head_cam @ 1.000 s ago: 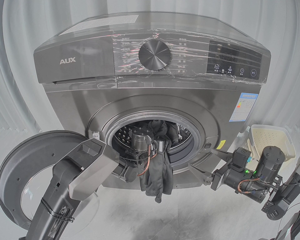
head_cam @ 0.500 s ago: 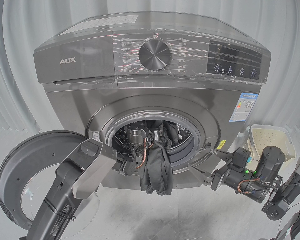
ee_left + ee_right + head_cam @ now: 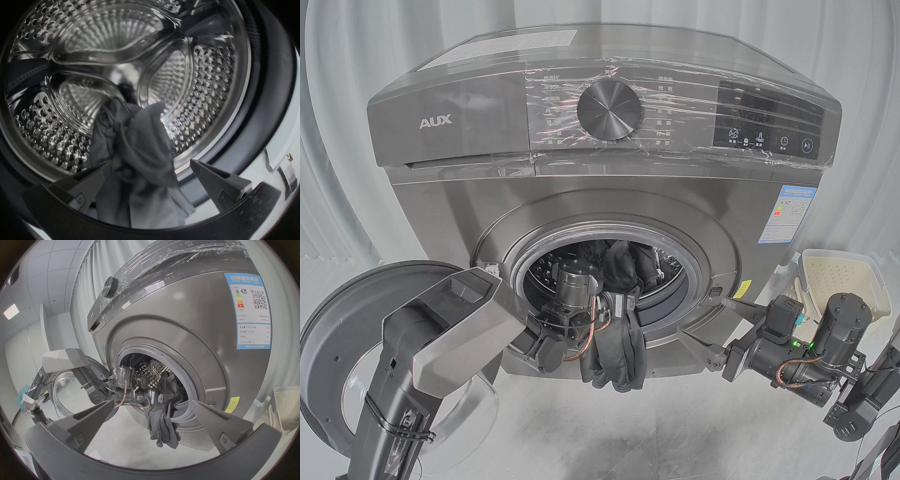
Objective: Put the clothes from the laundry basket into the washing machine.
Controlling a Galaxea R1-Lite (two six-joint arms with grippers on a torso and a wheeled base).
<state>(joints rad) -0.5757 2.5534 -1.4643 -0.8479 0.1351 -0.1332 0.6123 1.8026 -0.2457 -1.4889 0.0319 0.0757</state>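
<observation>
From the head, the washing machine (image 3: pixel 487 206) had its round door (image 3: pixel 337 325) swung fully out to the left, leaving the mouth unobstructed. A dark garment (image 3: pixel 619 350) lay draped over the lower lip, its upper part inside and the rest hanging down the front panel toward the floor. The left gripper (image 3: pixel 612 299) sat at the mouth against that cloth. The right gripper (image 3: pixel 715 331) hovered low beside the opening's right edge, fingers spread wide, near the white laundry basket (image 3: pixel 844 275) standing by the machine's right side. From the left wrist, the perforated steel drum (image 3: pixel 203 78) held only the garment's bunched top between widely parted fingers (image 3: pixel 90 181). From the right wrist, open floor lay beneath the hanging cloth.
</observation>
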